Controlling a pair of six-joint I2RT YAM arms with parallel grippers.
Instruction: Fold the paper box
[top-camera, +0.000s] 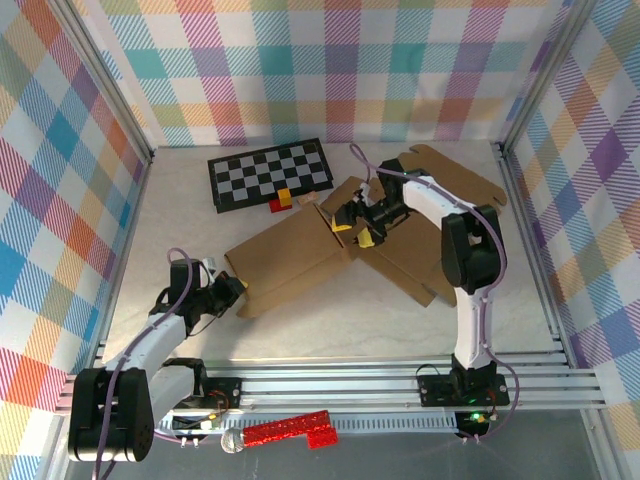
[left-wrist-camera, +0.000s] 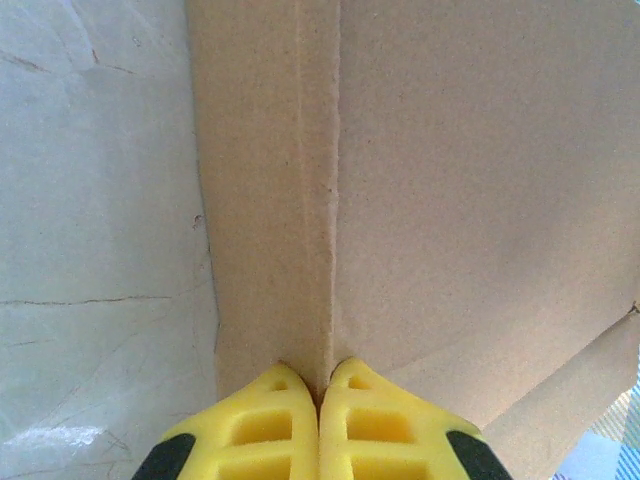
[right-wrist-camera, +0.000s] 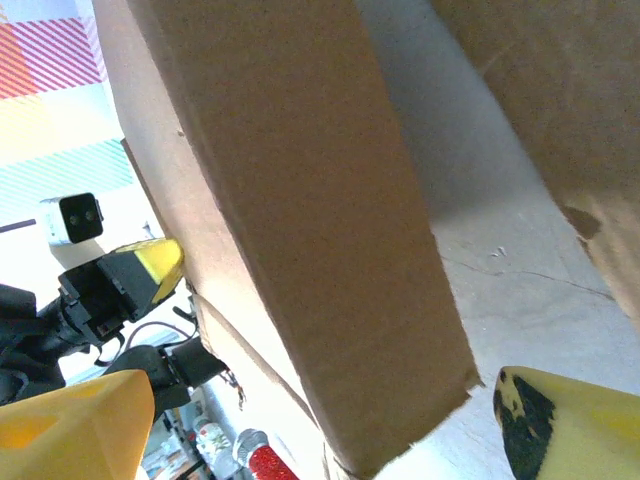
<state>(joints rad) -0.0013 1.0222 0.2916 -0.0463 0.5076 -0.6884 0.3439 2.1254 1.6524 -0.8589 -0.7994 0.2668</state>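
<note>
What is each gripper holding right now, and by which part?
The left gripper is shut on the paper box, pinching its near left edge at a crease. The right gripper holds nothing; its jaws stand open around a flap.

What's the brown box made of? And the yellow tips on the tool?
The box looks like plain brown cardboard: matte, speckled, with a pressed crease. The yellow fingertips look like soft foam or rubber, matte with moulded hollows; I can't tell which.

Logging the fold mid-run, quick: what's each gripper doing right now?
Left gripper: closed, tips at the edge of the paper box; a grip cannot be told.
Right gripper: open, fingers either side of a flap.
</note>
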